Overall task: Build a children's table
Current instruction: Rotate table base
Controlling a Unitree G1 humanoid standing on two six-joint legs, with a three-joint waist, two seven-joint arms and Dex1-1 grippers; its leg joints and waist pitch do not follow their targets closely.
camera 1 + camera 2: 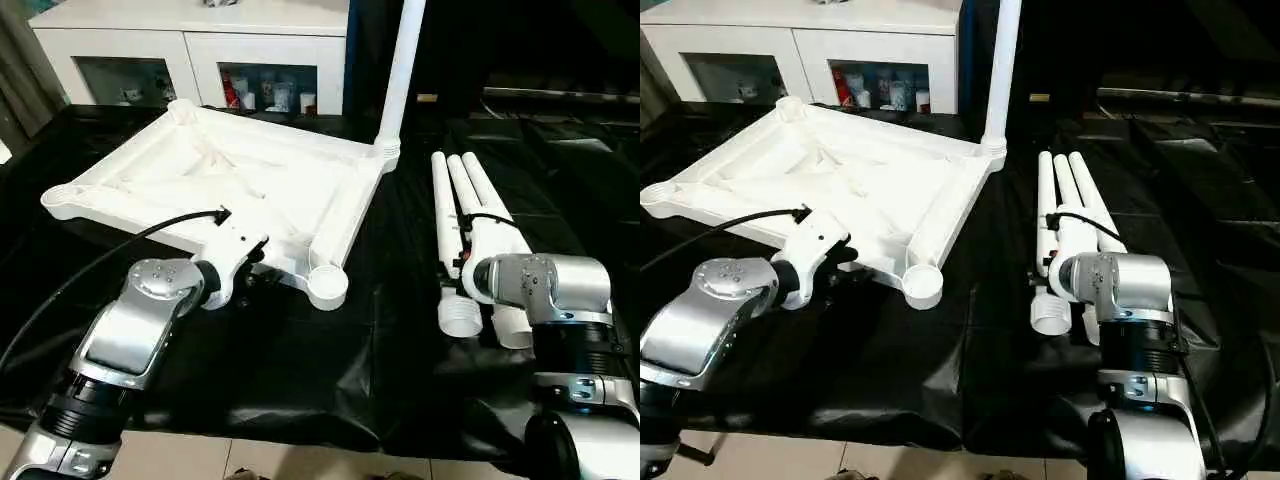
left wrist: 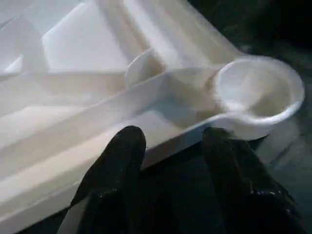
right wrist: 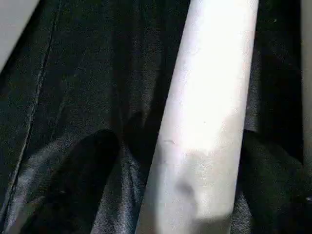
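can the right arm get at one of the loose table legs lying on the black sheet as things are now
Probably yes. The right pincer already hangs over the loose legs, its fingers either side of one leg. Nothing lies between them, and the table top sits off to the side.

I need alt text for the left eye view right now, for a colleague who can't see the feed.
An upside-down white table top lies on a black sheet, with one leg standing upright in its far right corner socket. The left pincer sits at the top's near edge beside an empty corner socket. The right pincer is down over three loose legs lying side by side.
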